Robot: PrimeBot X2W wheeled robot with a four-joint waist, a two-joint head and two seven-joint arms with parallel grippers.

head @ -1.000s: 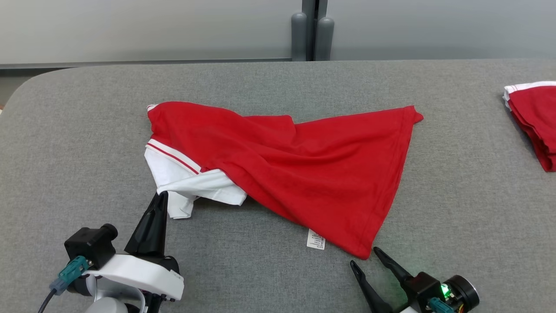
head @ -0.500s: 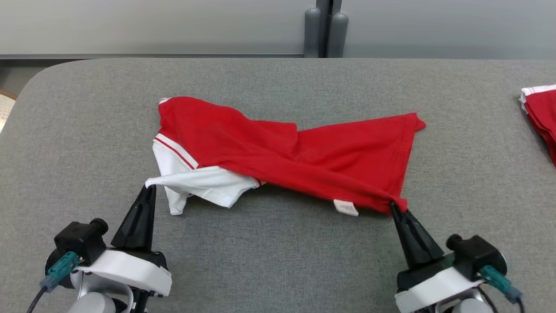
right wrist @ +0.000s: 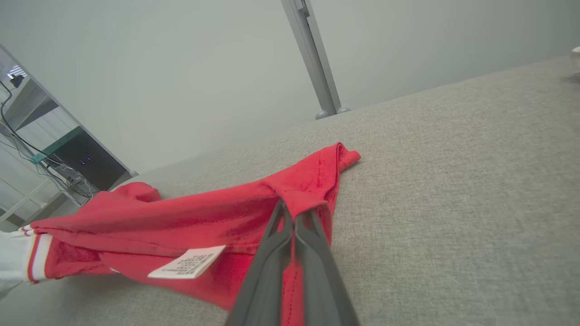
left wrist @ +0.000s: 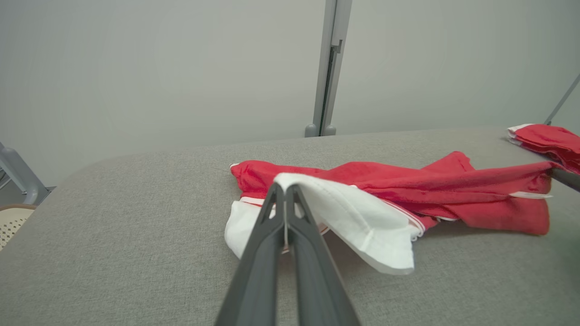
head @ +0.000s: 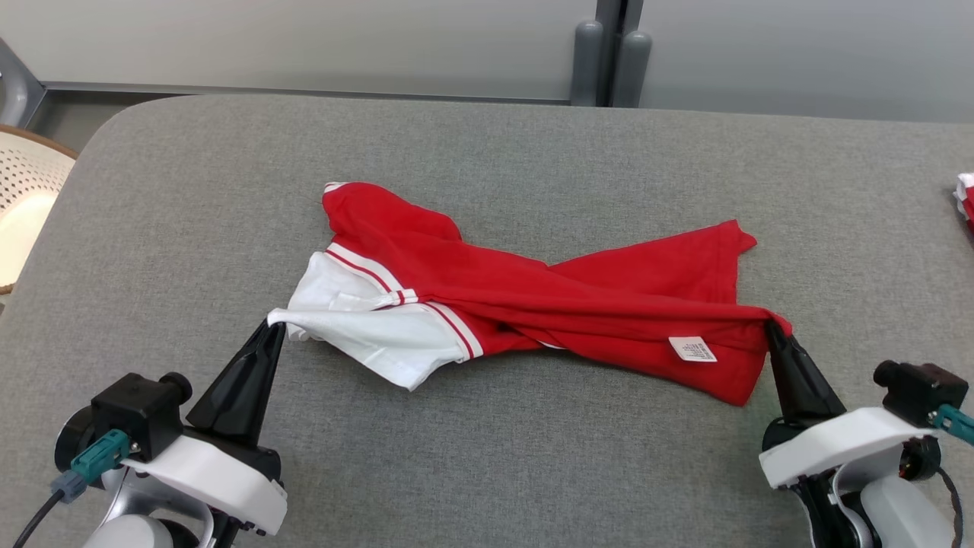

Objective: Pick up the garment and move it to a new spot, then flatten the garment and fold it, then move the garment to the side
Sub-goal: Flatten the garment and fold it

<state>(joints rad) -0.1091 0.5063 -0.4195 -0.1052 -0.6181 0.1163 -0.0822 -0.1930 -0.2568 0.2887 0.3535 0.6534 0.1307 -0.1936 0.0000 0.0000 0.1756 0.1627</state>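
While left tool [head: 273, 326] and right tool [head: 769, 326] each clamp a garment [head: 578, 293] corner, its twisted middle could tug either thin pinch free.

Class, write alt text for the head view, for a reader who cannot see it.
A red and white shirt lies twisted on a grey table, pinched at both ends by the robot. The left gripper holds a white edge; the right gripper holds a red corner, near a white label.
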